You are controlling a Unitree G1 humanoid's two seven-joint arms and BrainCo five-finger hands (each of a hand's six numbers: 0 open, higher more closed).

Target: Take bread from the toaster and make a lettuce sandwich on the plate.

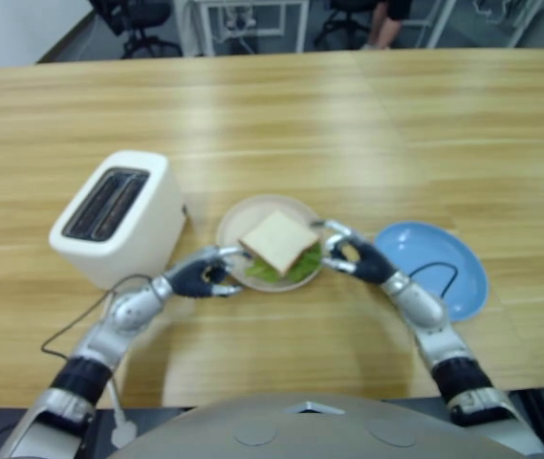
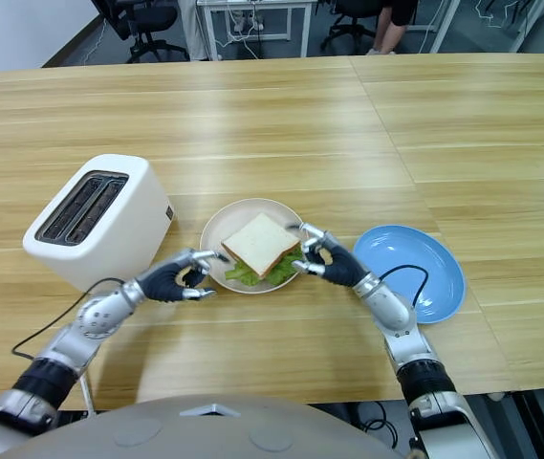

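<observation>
**Sandwich on the cream plate, a curled hand at each side**

A long, light wooden tabletop (image 2: 252,124) is seen from above; near its front edge a round cream plate (image 2: 226,225) is set, and on it the sandwich is laid; a square slice of white bread (image 2: 262,245) is placed on top, turned so that one corner points away from the robot, and green lettuce leaves (image 2: 241,275) are seen sticking out beneath its near edges.

To the left of the cream plate, just beside it, a white two-slot toaster (image 2: 99,218) is stood upright, its dark slots facing up; to the right of the cream plate, near but apart from it, a round blue plate (image 2: 434,263) is laid flat.

The left hand (image 2: 171,280) is held low over the tabletop between the toaster and the cream plate, its fingers curled and pointed toward the plate's left rim; nothing is seen held in it; the right hand (image 2: 334,263) is held at the plate's right rim, between the two plates, its fingers curled in with the index and thumb tips apart beside the bread; nothing is seen gripped, and whether the rim or the bread is touched cannot be told.

Beyond the far edge of the tabletop, black office chairs (image 2: 147,19) are stood on a grey floor.
</observation>
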